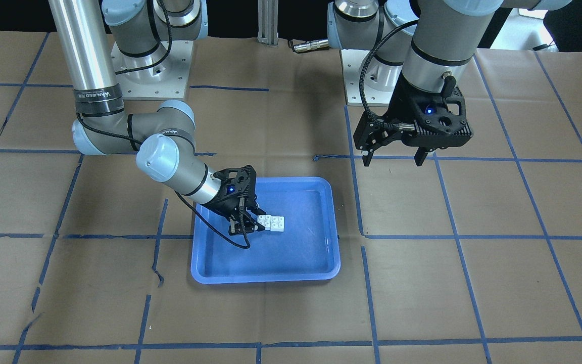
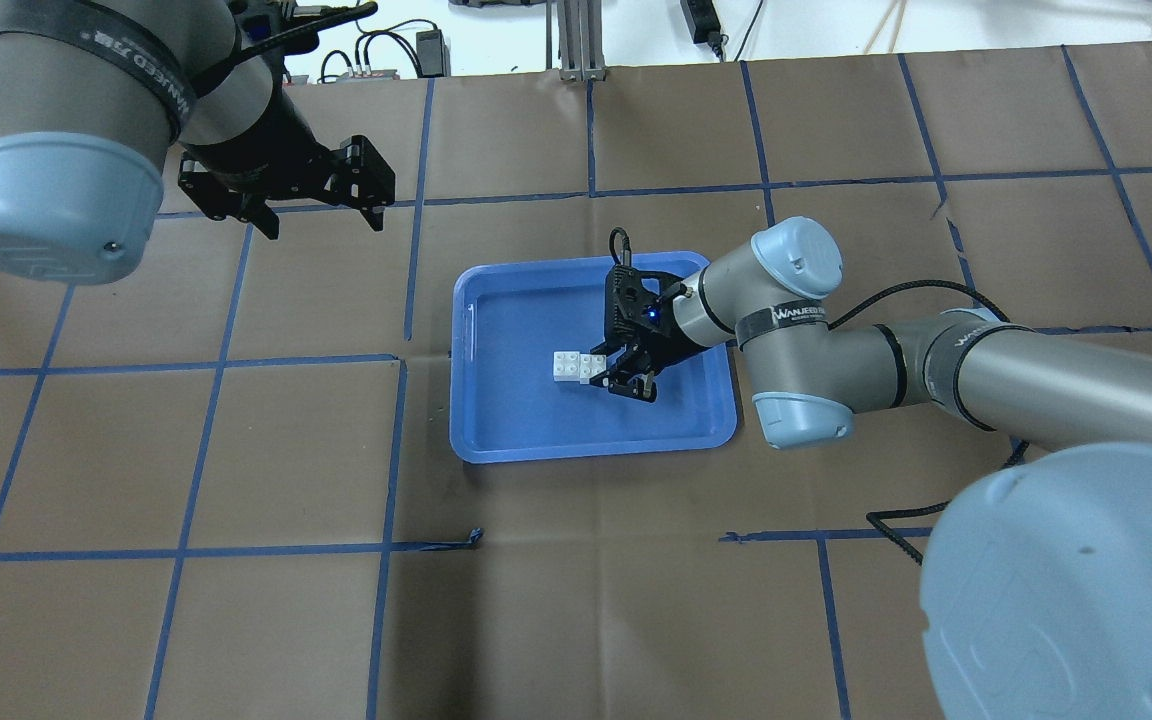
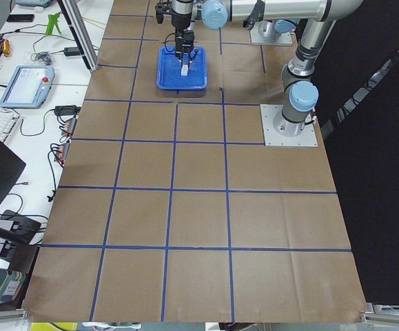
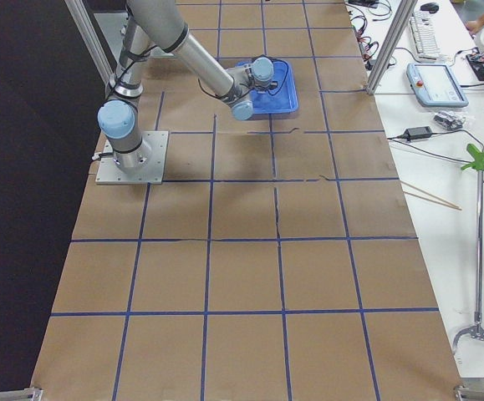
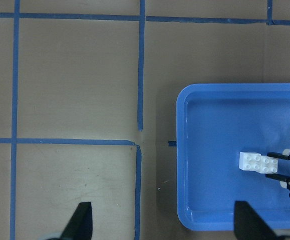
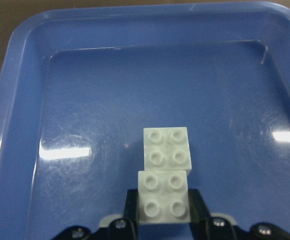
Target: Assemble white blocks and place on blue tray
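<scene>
**A:** Where do we locate the white blocks (image 2: 576,367)?

**B:** We find the 2 lying edge to edge and touching, studs up, on the floor of the blue tray (image 2: 516,415), near its middle. Whether they are locked together we cannot tell. The tray rests flat on the desk (image 2: 236,450).

**A:** How do we read the right tool (image 6: 163,201)?

**B:** It reaches low into the tray, narrowed onto 1 block. Its fingers (image 6: 130,205) press against opposite sides of the nearer block, and the farther block stands free of them.

**A:** And the left tool (image 1: 394,160)?

**B:** We see it spread wide and holding nothing. It hangs above the desk, well apart from the tray, with its fingers pointing down.
</scene>
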### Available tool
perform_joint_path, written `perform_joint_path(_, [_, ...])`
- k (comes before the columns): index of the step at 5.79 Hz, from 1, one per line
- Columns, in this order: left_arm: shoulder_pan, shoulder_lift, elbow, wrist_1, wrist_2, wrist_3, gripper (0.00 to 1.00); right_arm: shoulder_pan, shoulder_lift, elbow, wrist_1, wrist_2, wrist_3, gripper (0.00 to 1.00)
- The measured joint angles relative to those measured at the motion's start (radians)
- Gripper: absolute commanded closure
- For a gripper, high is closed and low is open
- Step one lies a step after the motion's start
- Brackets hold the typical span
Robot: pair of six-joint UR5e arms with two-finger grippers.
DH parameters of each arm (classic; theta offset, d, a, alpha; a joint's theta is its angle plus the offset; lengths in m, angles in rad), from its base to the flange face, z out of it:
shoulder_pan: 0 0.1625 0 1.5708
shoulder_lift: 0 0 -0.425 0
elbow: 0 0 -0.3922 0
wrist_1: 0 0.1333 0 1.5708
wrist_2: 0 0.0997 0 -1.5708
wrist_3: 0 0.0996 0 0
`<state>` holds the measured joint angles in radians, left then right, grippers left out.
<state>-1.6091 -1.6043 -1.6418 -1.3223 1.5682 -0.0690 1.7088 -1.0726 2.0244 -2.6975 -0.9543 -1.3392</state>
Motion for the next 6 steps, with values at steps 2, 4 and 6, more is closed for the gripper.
perform_joint_path(2, [0.0, 0.009, -0.01, -0.001, 0.001, 0.0, 0.01, 0.0, 0.002, -0.002, -0.004, -0.002, 0.0, 0.69])
perform_joint_path(4, [0.0, 0.013, -0.011, -0.003, 0.001, 0.0, 0.01, 0.0, 0.002, -0.002, -0.011, -0.003, 0.018, 0.68])
perform_joint_path(6, [0.0, 0.014, -0.009, -0.008, 0.001, 0.0, 0.01, 0.0, 0.003, -0.002, -0.01, 0.002, 0.023, 0.46])
